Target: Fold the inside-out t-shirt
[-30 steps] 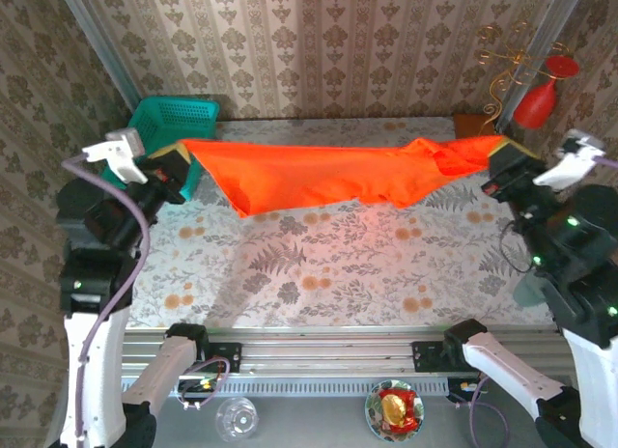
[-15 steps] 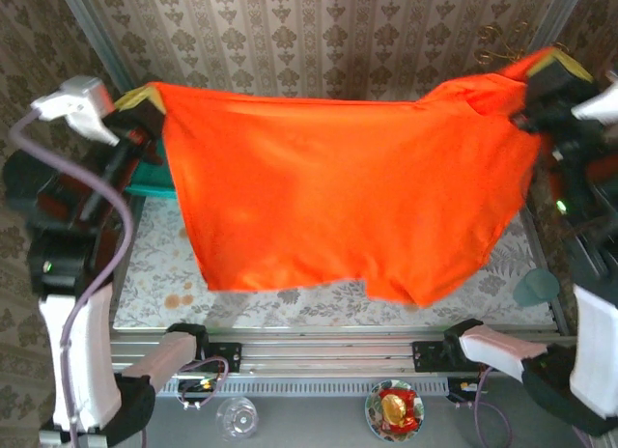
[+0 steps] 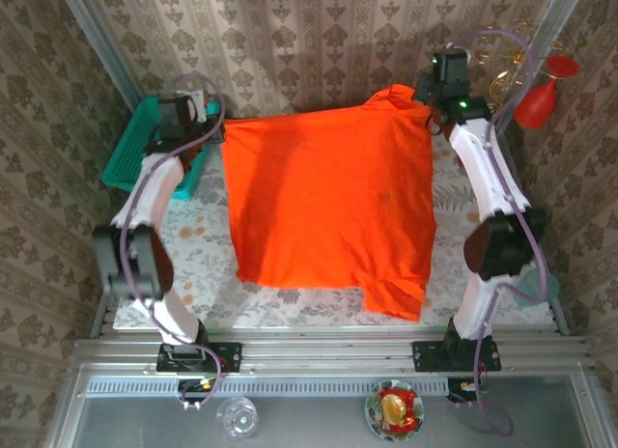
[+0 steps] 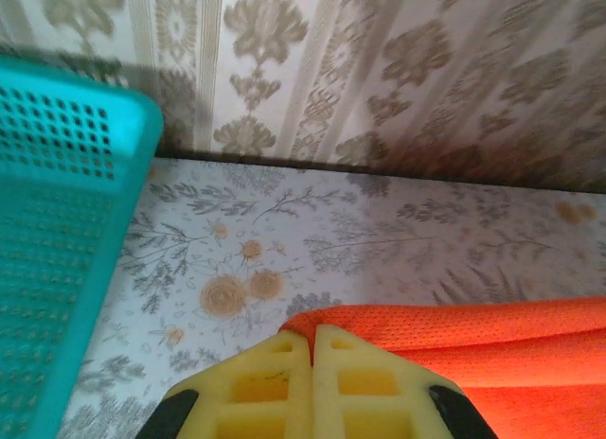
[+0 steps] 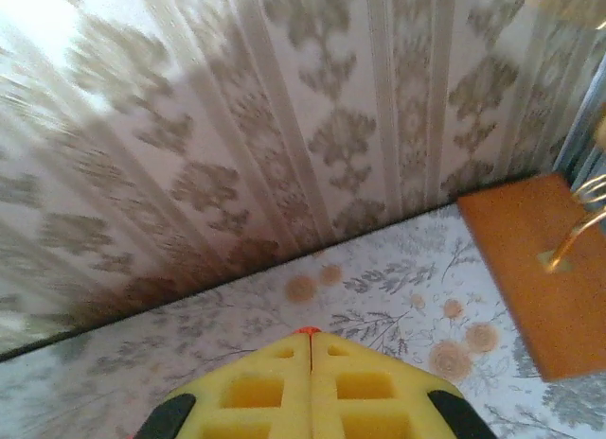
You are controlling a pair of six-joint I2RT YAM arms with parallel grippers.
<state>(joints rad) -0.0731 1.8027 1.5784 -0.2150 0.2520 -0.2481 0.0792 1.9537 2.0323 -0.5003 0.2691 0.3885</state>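
- Over the middle of the table (image 3: pixel 193 245), the t-shirt (image 3: pixel 328 207) hangs stretched between the grippers, hem toward 6 o'clock.
- At 11 o'clock, the left gripper (image 3: pixel 212 129) pinches a far corner, pads pressed together.
- At 1 o'clock, the right gripper (image 3: pixel 423 105) pinches the other corner likewise.
- The basket (image 3: pixel 135 149) sits at 10 o'clock.

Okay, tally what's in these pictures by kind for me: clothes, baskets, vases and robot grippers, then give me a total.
Clothes: 1, the bright orange-red cloth t-shirt
Baskets: 1, the teal perforated plastic basket
Vases: 1, the glossy red vase
Grippers: 2, the left gripper and the right gripper, both pinching the t-shirt
Total: 5
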